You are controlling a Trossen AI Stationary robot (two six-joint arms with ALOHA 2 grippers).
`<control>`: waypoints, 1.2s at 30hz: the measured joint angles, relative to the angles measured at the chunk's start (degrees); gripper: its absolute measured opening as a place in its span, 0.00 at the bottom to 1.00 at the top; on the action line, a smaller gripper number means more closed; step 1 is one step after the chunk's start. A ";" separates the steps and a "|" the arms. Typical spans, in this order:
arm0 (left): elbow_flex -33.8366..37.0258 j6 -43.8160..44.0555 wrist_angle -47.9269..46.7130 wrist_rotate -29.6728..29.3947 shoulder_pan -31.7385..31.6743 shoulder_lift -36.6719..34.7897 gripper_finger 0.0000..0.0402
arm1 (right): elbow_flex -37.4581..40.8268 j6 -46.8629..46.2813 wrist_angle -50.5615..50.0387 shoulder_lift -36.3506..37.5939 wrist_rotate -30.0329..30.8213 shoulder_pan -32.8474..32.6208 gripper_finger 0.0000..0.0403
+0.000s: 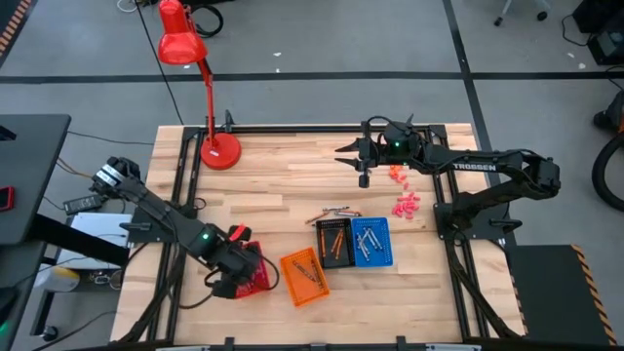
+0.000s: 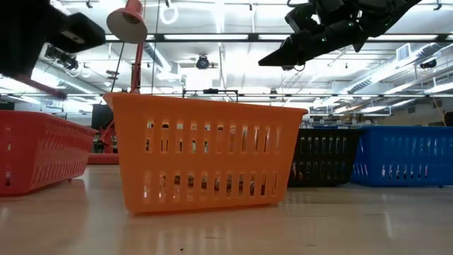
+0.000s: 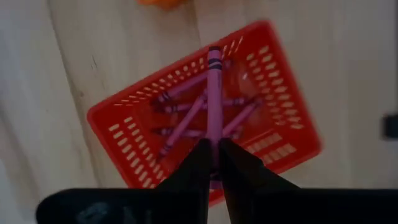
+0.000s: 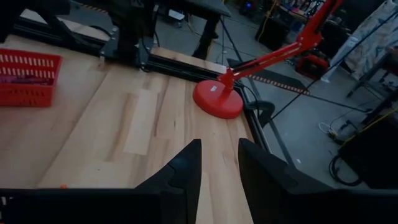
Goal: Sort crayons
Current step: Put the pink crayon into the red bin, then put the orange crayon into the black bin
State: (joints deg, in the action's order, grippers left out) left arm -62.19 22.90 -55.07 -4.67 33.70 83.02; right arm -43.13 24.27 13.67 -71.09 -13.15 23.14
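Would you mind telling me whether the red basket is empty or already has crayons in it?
Not empty: the red basket holds several magenta crayons lying crisscrossed on its floor, below the left gripper.

The left arm is stretched from its base at the table's left edge toward the near middle, with the wrist bent down so the left gripper [image 1: 237,261] is pointed at the tabletop near the front. Its fingers [image 3: 200,163] are pinched almost together, and a magenta crayon [image 3: 214,93] is clamped between them, sticking out past the tips.

The right arm is reached from its base on the right side across to the far middle of the table, forearm roughly level. The right gripper [image 4: 219,163] is held up off the surface, jaws spread apart, nothing held.
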 joint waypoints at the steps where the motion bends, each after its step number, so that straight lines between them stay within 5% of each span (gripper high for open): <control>1: 0.02 -1.66 -0.56 0.00 0.03 0.61 0.08 | 0.01 -0.02 0.00 0.00 0.00 0.00 0.27; 13: 0.07 -14.61 -2.92 -0.04 1.52 9.43 0.09 | 0.02 -0.04 -0.85 0.00 0.00 -0.02 0.27; 24: -1.79 -13.49 -5.95 -1.17 1.03 11.33 0.28 | 0.02 -0.09 -0.85 0.00 0.00 -0.02 0.27; 36: -8.52 -16.28 -9.07 -24.54 -6.48 11.29 0.29 | 0.02 -2.90 -2.58 0.00 -0.04 -0.69 0.27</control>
State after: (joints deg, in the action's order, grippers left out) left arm -70.72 6.62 -64.14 -29.21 27.22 94.30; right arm -43.11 21.37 11.09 -71.09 -13.19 22.45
